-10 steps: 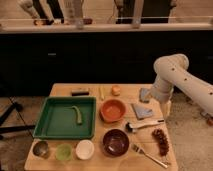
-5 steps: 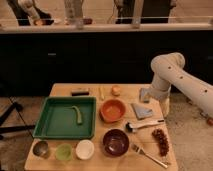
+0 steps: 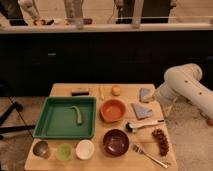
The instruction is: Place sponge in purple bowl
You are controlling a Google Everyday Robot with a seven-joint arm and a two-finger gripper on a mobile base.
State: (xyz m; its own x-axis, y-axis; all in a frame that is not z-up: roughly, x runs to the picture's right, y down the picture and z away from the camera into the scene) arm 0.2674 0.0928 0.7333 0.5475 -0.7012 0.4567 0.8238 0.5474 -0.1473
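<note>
We find the pincer [image 3: 157, 96] at the far right edge of the table [image 3: 130, 92], jaws wide, gripping nothing; the sponge [image 3: 145, 94] lies just beside it on the wood; the folded cloth [image 3: 141, 111] sits near, towards the camera; the orange bowl [image 3: 113, 110] farther off; the purple bowl [image 3: 116, 142] well apart, by the front edge.

Arm [image 3: 189, 84] in shot at 3 o'clock: chunky off-white tubular links w/ a smooth matte shell, and a rounded, bulbous joint betw. the two segments. Underside shades to grey, top catches the light. Gripper [image 3: 161, 98] sits at the end of the fwd link, by the 3 o'clock edge of the table [image 3: 125, 90], same pale colour, jaws apart.
</note>
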